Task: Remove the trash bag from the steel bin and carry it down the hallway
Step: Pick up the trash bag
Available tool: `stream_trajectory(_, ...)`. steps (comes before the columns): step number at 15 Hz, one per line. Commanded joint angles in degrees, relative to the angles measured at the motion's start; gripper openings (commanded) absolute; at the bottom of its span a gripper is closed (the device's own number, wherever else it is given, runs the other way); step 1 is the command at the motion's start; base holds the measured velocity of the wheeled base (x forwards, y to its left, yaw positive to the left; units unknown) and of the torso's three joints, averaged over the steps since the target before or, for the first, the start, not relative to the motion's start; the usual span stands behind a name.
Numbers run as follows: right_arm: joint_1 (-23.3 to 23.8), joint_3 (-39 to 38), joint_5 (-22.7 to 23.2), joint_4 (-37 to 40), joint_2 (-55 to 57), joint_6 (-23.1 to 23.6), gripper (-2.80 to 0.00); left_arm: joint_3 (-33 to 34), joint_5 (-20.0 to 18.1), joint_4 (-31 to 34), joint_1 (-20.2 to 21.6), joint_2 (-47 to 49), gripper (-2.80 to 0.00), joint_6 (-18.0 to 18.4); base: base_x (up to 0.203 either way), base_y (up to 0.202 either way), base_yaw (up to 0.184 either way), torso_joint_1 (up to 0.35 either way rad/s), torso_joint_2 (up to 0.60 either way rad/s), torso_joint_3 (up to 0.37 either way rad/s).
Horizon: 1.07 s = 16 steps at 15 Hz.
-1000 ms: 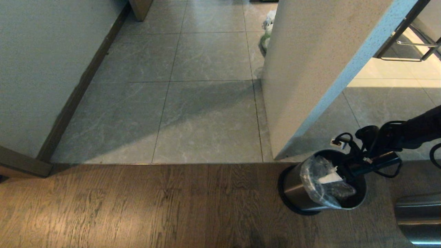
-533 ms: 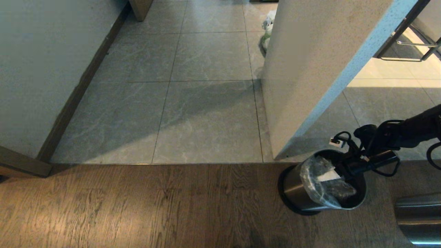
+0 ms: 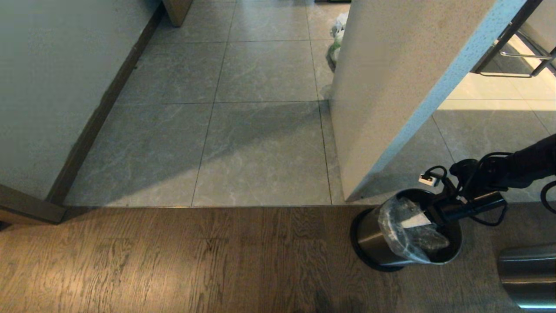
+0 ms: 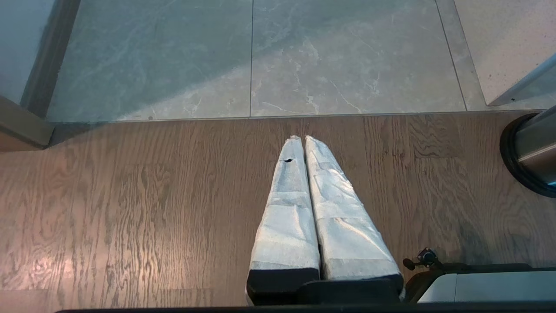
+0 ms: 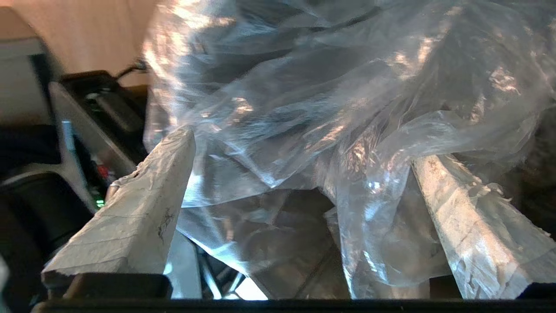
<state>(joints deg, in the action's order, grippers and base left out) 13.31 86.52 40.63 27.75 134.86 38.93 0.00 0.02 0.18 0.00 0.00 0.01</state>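
- Trash bag [image 3: 402, 230], head view: sits in the steel bin [image 3: 373, 239], bunched toward the side away from the right gripper [image 3: 428, 215]; white piece inside is the gripper's own wrapped finger. Gripper reaches in over the rim from the far side; jaw state unreadable from here. Hallway [image 3: 260, 130] tiles well beyond the bin, past the wood strip.
- Left wrist view: left gripper [image 4: 300, 139] parked over wood floor [image 4: 130, 195], fingers pressed together, holding nothing; bin edge off to its side.
- Right wrist view: right gripper [image 5: 299, 161] spread wide, padded fingers [image 5: 143, 204] standing either side of a loose fold of bag [image 5: 347, 108]; film between the pads, not yet pinched.
- Look: thin, clear, crinkled, glossy, grey-translucent; likely slippery and easy to tear.
- Step in hand, judged: gathering film for the pinch. Best to push slightly deeper, catch several layers rather than one, close fully, then lift straight up so the bin stays put.
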Motion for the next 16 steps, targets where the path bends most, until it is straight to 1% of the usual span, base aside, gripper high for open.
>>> stream_trajectory(1, -0.1, 0.0, 1.3, 0.4, -0.2, 0.2, 0.00, 0.0, 0.0, 0.0, 0.0, 0.0, -2.80, 0.0, 0.000, 0.000, 0.000, 0.000, 0.00, 0.000)
stream_trajectory(4, -0.5, -0.6, 1.0, 0.8, -0.3, 0.5, 0.00, 0.0, 0.1, 0.0, 0.0, 0.0, -2.80, 0.0, 0.000, 0.000, 0.000, 0.000, 0.00, 0.000)
stream_trajectory(6, -0.6, 0.4, 0.6, 0.7, 0.8, 0.8, 0.00, 0.0, 0.0, 0.0, 0.0, 0.0, -2.80, 0.0, 0.000, 0.000, 0.000, 0.000, 0.00, 0.000)
stream_trajectory(7, -0.9, 1.1, -0.3, 0.7, 1.3, 0.7, 0.00, 0.0, 0.0, 0.0, 0.0, 0.0, -2.80, 0.0, 0.000, 0.000, 0.000, 0.000, 0.00, 0.000)
stream_trajectory(9, -1.3, 1.5, -3.4, 0.6, 2.1, 0.9, 0.00, 0.0, 0.0, 0.0, 0.0, 0.0, -2.80, 0.0, 0.000, 0.000, 0.000, 0.000, 0.00, 0.000)
stream_trajectory(16, -2.0, 4.4, -3.8, -0.6, 4.5, 0.8, 0.00, 0.0, 0.0, 0.0, 0.0, 0.0, -2.80, 0.0, 0.000, 0.000, 0.000, 0.000, 0.00, 0.000)
